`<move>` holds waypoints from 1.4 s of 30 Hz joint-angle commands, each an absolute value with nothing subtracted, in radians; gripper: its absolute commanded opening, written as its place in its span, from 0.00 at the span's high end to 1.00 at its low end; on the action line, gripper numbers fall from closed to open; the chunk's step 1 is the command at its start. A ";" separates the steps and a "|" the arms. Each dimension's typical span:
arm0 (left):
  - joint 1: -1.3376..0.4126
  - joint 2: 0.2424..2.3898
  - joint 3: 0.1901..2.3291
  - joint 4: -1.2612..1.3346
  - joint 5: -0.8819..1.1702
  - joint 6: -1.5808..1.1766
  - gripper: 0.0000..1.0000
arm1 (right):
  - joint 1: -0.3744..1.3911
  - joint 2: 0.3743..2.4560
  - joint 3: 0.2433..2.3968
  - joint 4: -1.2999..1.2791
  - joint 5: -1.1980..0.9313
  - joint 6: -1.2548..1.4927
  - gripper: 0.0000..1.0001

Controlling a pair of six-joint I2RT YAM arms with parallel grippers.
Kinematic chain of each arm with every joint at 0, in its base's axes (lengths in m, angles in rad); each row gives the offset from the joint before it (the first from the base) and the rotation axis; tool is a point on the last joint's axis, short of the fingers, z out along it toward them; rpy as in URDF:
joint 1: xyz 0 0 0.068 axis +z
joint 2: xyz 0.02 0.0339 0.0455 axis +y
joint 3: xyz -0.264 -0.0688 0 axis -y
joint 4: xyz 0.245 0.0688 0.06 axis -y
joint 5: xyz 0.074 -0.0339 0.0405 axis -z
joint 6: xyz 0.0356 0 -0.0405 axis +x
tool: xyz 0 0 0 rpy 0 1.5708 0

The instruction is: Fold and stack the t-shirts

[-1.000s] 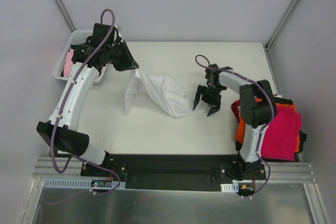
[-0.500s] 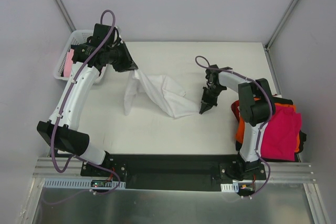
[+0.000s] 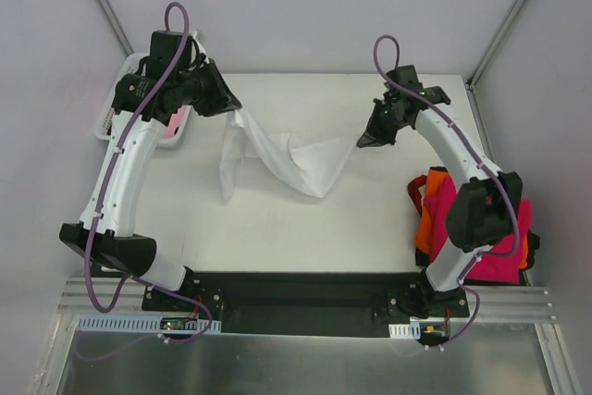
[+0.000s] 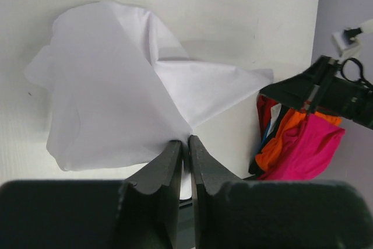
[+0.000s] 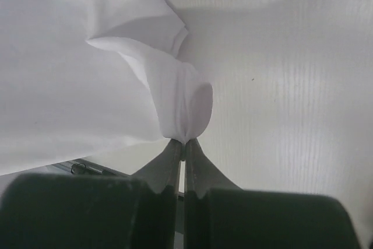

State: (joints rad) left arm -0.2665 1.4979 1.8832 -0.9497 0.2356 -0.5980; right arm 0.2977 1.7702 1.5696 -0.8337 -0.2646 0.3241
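The white t-shirt point(image 3: 277, 159) is strung across the middle of the desk point(image 3: 305, 238), gathered and crumpled. It sags in a loose V whose lowest fold lies on the desk near the centre, and a long flap trails toward 7 o'clock. Its 10 o'clock end is pinched by the left hand point(image 3: 236, 110), whose fingers are closed tight on a corner of the cloth. Its 2 o'clock end is pinched by the right hand point(image 3: 363, 142), fingers likewise clamped on a small bunched fold, lifted off the desk.

At the desk's 4 o'clock edge, partly behind the right arm, lies a magenta-red t-shirt point(image 3: 495, 238) on top of an orange t-shirt point(image 3: 425, 228). At the 10 o'clock corner, under the left arm, a white lattice basket point(image 3: 127, 67) holds a pale pink t-shirt point(image 3: 169, 125).
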 commanded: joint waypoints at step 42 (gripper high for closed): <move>-0.261 1.301 1.040 -0.735 0.325 -0.477 0.67 | 0.474 1.739 1.524 -0.931 -0.402 0.253 0.27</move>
State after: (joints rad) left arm -0.2668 1.3167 1.0950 -0.8066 0.3359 -0.5076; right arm 0.3847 1.6299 1.4223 -0.9363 -0.2974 0.2752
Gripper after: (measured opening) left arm 0.326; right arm 0.735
